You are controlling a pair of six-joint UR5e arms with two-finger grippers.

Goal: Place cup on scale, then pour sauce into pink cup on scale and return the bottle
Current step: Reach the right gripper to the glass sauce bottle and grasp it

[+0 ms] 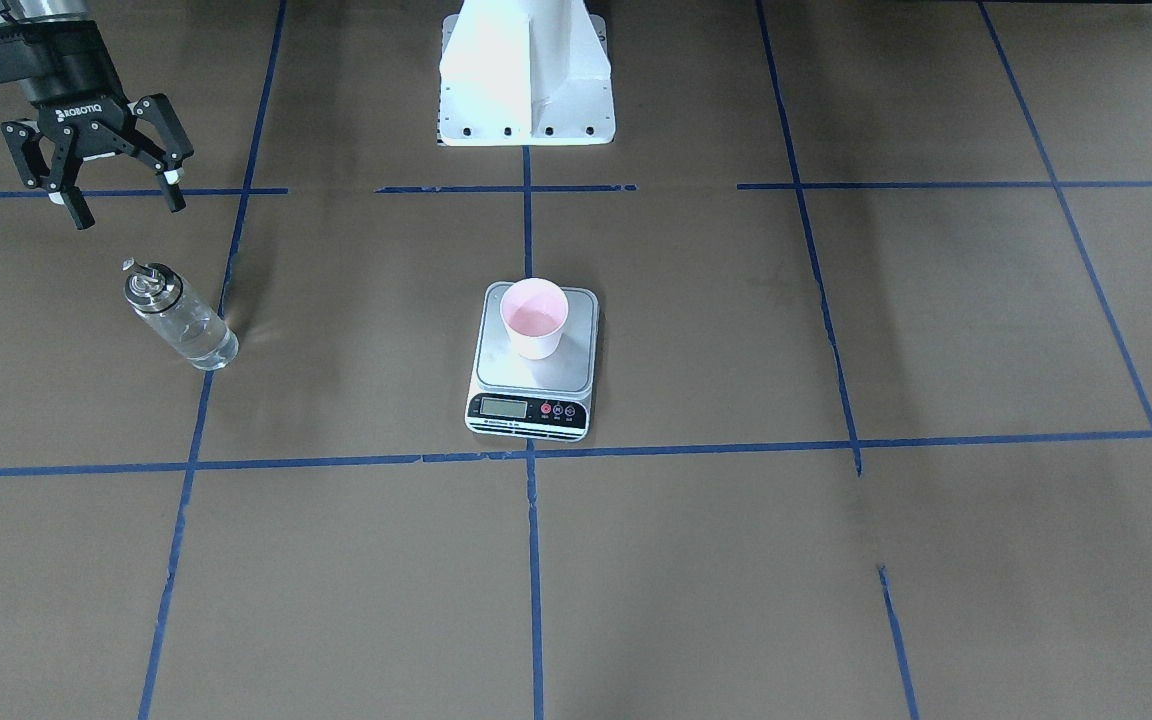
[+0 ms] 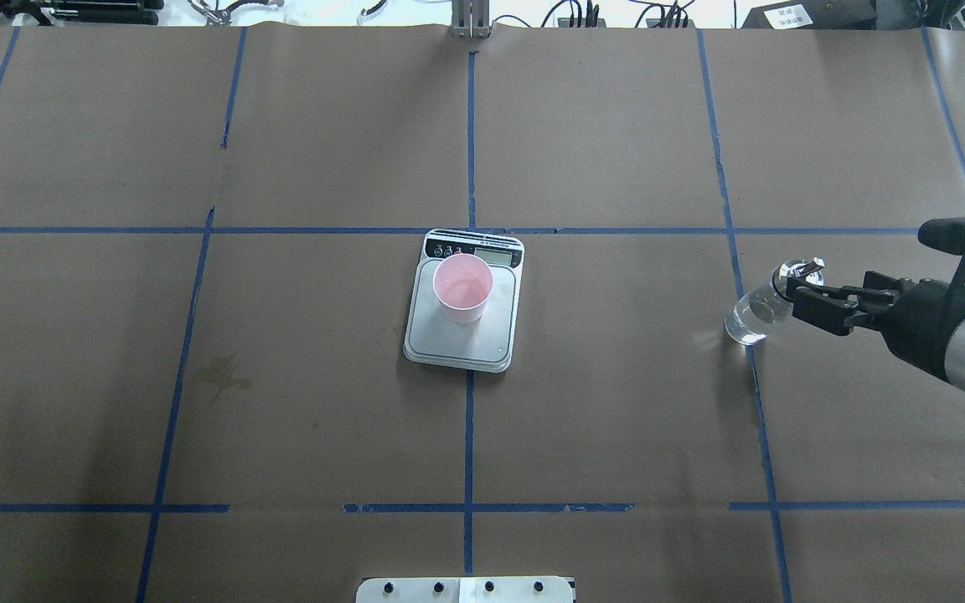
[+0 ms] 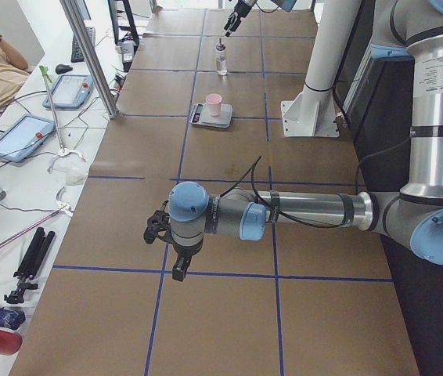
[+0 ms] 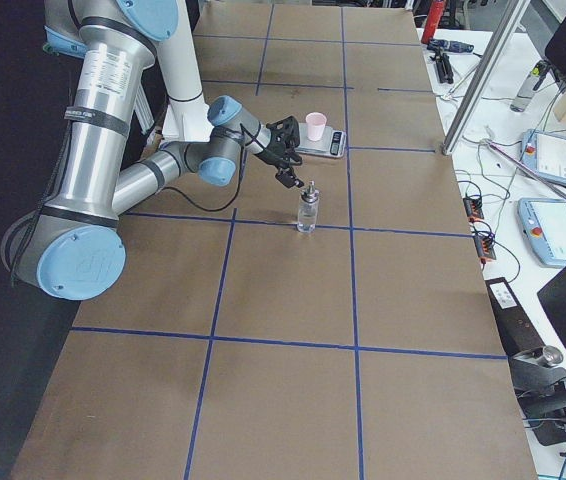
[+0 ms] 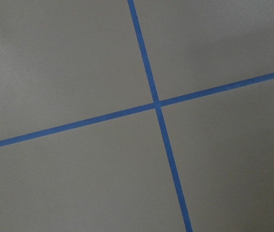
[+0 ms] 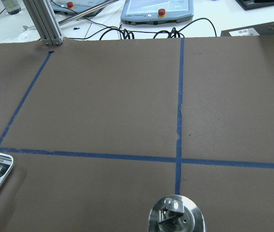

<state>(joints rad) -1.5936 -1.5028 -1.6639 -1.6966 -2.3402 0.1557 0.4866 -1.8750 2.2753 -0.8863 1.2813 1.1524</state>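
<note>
Across from the robot, the front-facing view shows the right gripper (image 1: 128, 210) hanging with its fingers spread wide and nothing between them. The bottle (image 1: 181, 320) stands upright on the surface (image 1: 736, 550) just beyond and below it, on the side away from the base. The cup (image 1: 534, 318) sits on the scale (image 1: 576, 350), well apart toward the middle.

From overhead, the fingertips overlap the silver cap, yet the glass body is clear of them.

The left-side view shows the left gripper (image 3: 176, 265) over bare surface, far from everything; it is wide open.

The right-side view shows the open fingers near the cap but not touching it, higher and toward the base.

The left wrist camera shows only tape lines. The right wrist camera catches the cap at its bottom edge.

The bottle's long axis is vertical and the right arm is much the nearer, so a grasp would likely need a short drop and reach.
</note>
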